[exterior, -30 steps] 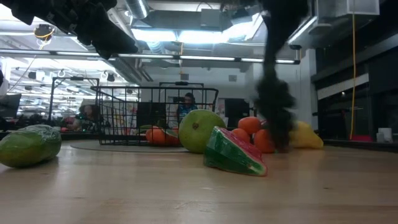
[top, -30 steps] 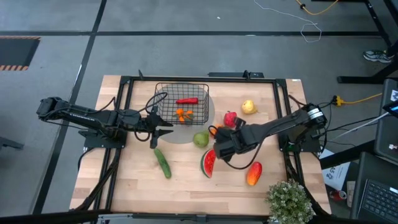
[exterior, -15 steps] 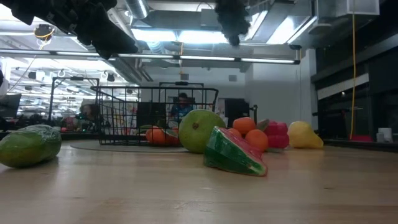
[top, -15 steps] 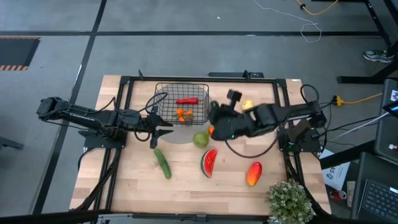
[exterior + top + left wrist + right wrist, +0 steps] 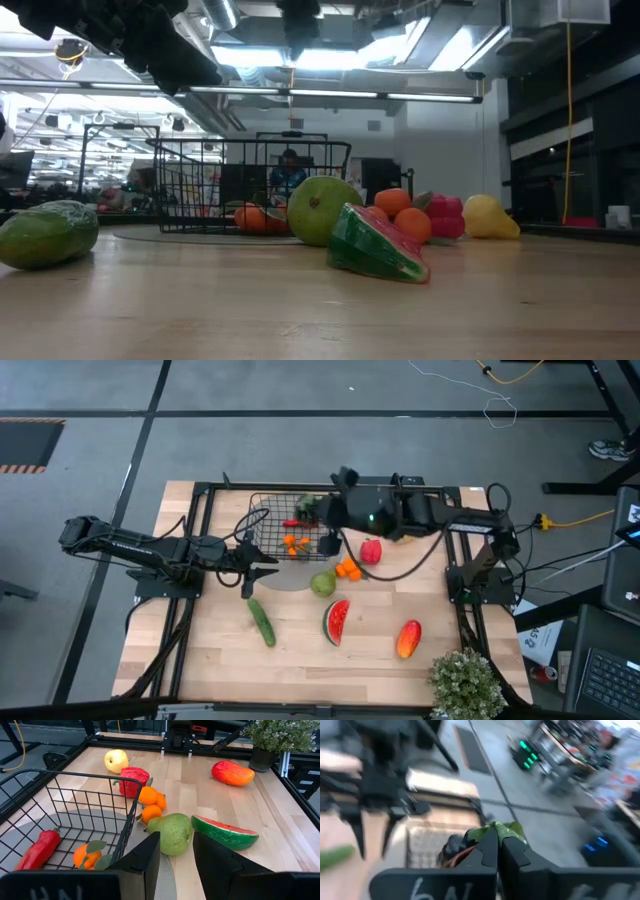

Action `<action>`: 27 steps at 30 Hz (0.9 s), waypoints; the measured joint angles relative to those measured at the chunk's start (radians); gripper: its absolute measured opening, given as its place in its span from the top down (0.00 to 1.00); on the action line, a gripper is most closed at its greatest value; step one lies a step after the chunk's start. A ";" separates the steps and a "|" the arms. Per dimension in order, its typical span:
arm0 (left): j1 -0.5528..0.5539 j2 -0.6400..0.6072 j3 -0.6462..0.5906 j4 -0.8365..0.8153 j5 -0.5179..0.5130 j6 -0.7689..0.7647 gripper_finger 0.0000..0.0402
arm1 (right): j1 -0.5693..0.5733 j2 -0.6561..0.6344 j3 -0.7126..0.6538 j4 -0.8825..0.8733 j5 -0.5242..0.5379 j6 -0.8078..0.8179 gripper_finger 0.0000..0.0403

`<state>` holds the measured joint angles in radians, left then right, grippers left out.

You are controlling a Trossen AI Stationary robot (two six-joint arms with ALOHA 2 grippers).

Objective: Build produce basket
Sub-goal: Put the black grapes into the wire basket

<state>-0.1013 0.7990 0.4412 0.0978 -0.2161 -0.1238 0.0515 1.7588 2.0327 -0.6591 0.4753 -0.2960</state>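
Observation:
The black wire basket (image 5: pixel 290 525) stands on a grey round mat and holds a red pepper (image 5: pixel 300 521) and small orange fruits (image 5: pixel 295 543). My right gripper (image 5: pixel 312 512) is above the basket's far right part, shut on a dark bunch of grapes with green leaves (image 5: pixel 495 830). My left gripper (image 5: pixel 262 557) is open and empty beside the basket's near left corner, and it also shows in the left wrist view (image 5: pixel 175 865). A pear (image 5: pixel 322 583), oranges (image 5: pixel 348 569), a red fruit (image 5: pixel 371 550), a watermelon slice (image 5: pixel 335 622), a mango (image 5: pixel 408 639) and a cucumber (image 5: pixel 261 621) lie on the table. My right gripper pinches the grape bunch between its two fingers (image 5: pixel 485 852); the green leaves (image 5: pixel 506 831) and a dark berry (image 5: pixel 452 845) stick out past the fingertips. The bunch is lifted clear, above the basket. Which part of the bunch the fingers are on is hidden by the fingers.
A yellow fruit (image 5: pixel 116 760) lies at the far right, hidden under my right arm in the high view. A potted plant (image 5: pixel 465 680) stands at the near right corner. Bare wood lies along the near edge (image 5: pixel 300 680).
My right gripper has risen from beside the oranges and watermelon and swung toward the table's far left, carrying the grapes until it is above the basket. In the low view it has gone up out of the fruit pile to the picture's top.

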 joint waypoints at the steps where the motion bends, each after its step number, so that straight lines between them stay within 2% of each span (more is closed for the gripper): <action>1: 0.000 0.000 0.000 0.000 0.000 0.000 0.72 | -0.017 0.000 -0.008 0.026 -0.050 0.000 1.00; 3: 0.000 0.000 0.000 0.000 0.000 0.000 0.72 | -0.050 0.000 -0.026 0.078 -0.125 0.004 1.00; 13: 0.000 0.000 0.000 0.000 0.000 0.000 0.71 | -0.162 0.000 -0.194 0.420 -0.336 0.041 1.00; 18: 0.000 0.000 0.000 0.000 0.000 0.000 0.72 | -0.188 0.000 -0.315 0.559 -0.374 0.084 1.00; 27: 0.000 0.000 0.000 0.000 0.000 0.000 0.71 | -0.213 0.001 -0.525 0.829 -0.374 0.085 1.00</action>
<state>-0.1017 0.7990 0.4412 0.0978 -0.2161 -0.1238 -0.1619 1.7596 1.5079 0.1697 0.1009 -0.2110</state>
